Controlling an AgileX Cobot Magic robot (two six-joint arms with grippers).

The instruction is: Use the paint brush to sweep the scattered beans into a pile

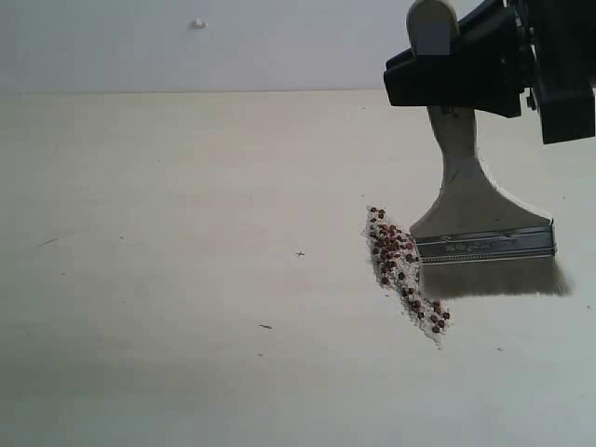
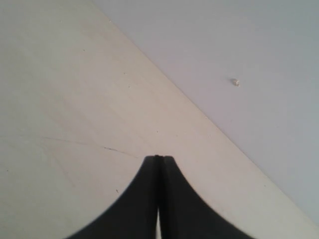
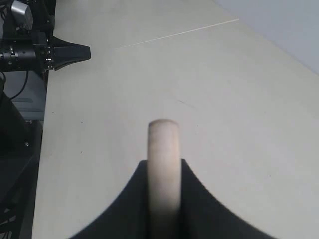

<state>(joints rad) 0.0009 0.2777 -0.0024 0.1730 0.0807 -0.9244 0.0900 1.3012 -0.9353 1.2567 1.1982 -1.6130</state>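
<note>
Dozens of beans (image 1: 402, 270) lie in one narrow band on the table (image 1: 168, 307), mixed with pale grit. In the exterior view the band runs on a slant, from its far end on the left to its near end further right.

My right gripper (image 1: 449, 73) is clenched on the handle of the paint brush (image 1: 480, 209), which hangs upright with its bristles (image 1: 494, 277) down, clear of the table. The brush hangs to the right of the band. Its wide edge runs left to right, so it lies across the band's length rather than along it. Only the left corner of the bristles reaches the beans in the view, about midway down the band; I cannot tell whether it touches them.

My left gripper (image 2: 158, 158) is pressed closed on nothing, over bare table, and does not show in the exterior view. The right arm is clearly the nearer one.

As I judge it, the beans lie leftward of my brush. Both ends of the band reach past that corner, so I would shift left to an end and draw it toward the middle.
</note>
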